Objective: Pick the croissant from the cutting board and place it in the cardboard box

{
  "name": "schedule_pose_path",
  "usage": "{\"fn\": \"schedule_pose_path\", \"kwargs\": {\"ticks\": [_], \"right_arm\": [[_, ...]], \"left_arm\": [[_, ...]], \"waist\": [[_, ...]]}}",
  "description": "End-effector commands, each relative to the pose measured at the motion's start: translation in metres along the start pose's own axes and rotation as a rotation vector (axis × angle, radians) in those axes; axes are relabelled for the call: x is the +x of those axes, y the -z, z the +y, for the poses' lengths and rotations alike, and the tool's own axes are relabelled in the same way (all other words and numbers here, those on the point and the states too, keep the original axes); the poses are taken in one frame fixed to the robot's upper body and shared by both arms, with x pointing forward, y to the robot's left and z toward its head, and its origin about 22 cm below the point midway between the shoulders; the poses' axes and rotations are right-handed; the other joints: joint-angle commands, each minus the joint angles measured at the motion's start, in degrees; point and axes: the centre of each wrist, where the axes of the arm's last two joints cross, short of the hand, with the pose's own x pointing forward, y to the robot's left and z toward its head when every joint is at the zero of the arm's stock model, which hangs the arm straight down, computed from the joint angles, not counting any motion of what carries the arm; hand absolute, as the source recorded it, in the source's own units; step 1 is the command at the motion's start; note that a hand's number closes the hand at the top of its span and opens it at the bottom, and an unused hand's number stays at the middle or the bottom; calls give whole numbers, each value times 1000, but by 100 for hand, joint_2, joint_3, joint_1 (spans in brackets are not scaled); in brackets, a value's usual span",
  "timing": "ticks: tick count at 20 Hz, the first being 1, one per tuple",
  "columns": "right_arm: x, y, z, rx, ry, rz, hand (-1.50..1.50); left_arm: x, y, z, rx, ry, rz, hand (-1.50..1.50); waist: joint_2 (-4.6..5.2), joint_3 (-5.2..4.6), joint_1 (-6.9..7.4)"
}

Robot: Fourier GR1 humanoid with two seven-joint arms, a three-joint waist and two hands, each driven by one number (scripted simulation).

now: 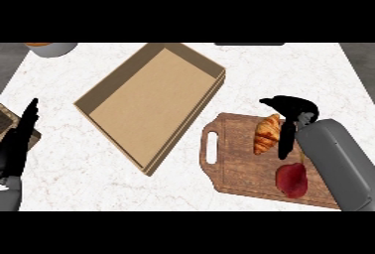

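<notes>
The golden croissant (pixel 267 134) lies on the wooden cutting board (pixel 234 168) at the right, near its far edge. My right hand (pixel 296 110) is just beyond and to the right of the croissant. Its fingers hook over the croissant's far tip and its thumb (pixel 285 144) runs straight down along the croissant's right side, touching or nearly touching it. The hand is not closed round the croissant. The shallow cardboard box (pixel 150 104) sits tilted in the middle of the counter, left of the board, with nothing in it. My left hand (pixel 21 141) rests open at the left edge, fingers up.
A dark red fruit (pixel 291 179) lies on the board just nearer than the croissant, beside my right forearm (pixel 338 163). A grey bowl (pixel 53 48) stands at the far left corner. A brown wooden thing (pixel 6 119) shows at the left edge behind my left hand.
</notes>
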Motion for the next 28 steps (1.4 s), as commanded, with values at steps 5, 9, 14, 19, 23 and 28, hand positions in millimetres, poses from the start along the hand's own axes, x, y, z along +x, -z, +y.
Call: {"fn": "schedule_pose_path", "kwargs": {"ticks": [5, 9, 14, 19, 23, 28], "right_arm": [[37, -14, 13, 2, -2, -82, -150], [45, -2, 18, 42, -50, -17, -150], [25, 13, 15, 73, -59, 81, -150], [27, 21, 30, 84, -52, 105, -150], [10, 35, 55, -107, -161, 74, 150], [6, 35, 32, -207, -210, 78, 150]], "left_arm": [[-4, -2, -13, 23, 6, -10, 0], [5, -11, 2, 1, 8, -1, 0], [2, 0, 3, -11, 11, -14, 0], [-2, 9, 3, -2, 12, -12, 0], [20, 14, -20, 2, -5, -34, 0], [1, 0, -7, 3, -1, -1, 0]], "waist": [[-6, -1, -26], [-4, 1, 20], [8, 1, 32], [8, 0, 8], [33, 6, 52], [11, 2, 41]]}}
